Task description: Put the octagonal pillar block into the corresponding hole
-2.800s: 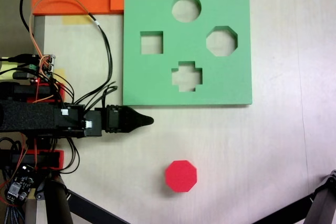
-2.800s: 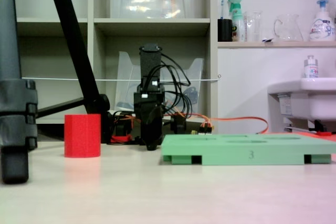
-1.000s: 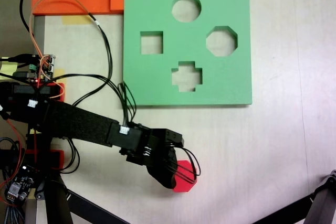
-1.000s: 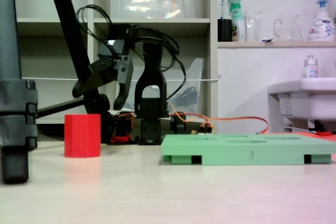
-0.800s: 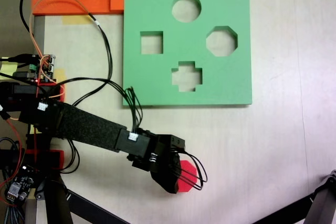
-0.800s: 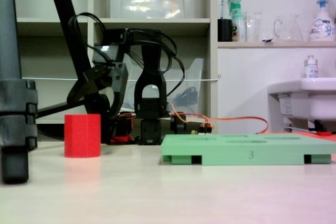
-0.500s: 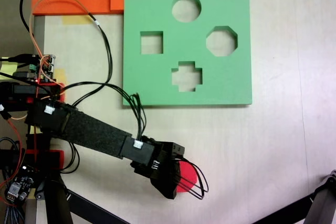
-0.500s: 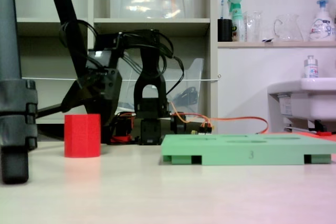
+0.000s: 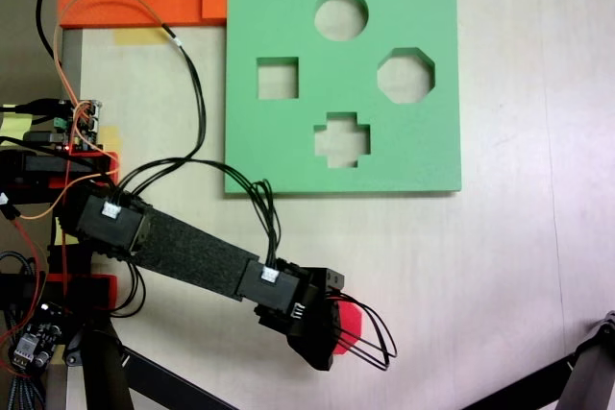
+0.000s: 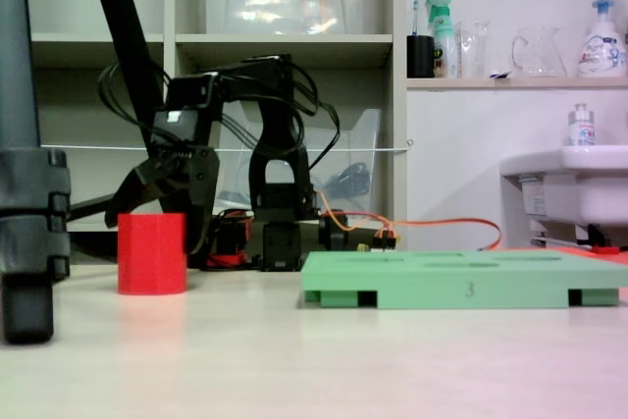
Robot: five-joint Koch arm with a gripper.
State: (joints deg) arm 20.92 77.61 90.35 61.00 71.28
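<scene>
Toward the table's (image 9: 500,266) far edge in a fixed view lies the green board (image 9: 432,156) with the corresponding hole (image 9: 405,75). Near the front edge, the gripper (image 10: 155,233), jaws spread, straddles the octagonal pillar block (image 10: 151,255). Step in hand is judged to be grasping; next, close, lift, carry to the hole.

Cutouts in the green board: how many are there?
4. On the green board, seen from above: a round hole at the top, a square hole at left, an eight-sided hole at right, a cross-shaped hole at the bottom.
</scene>
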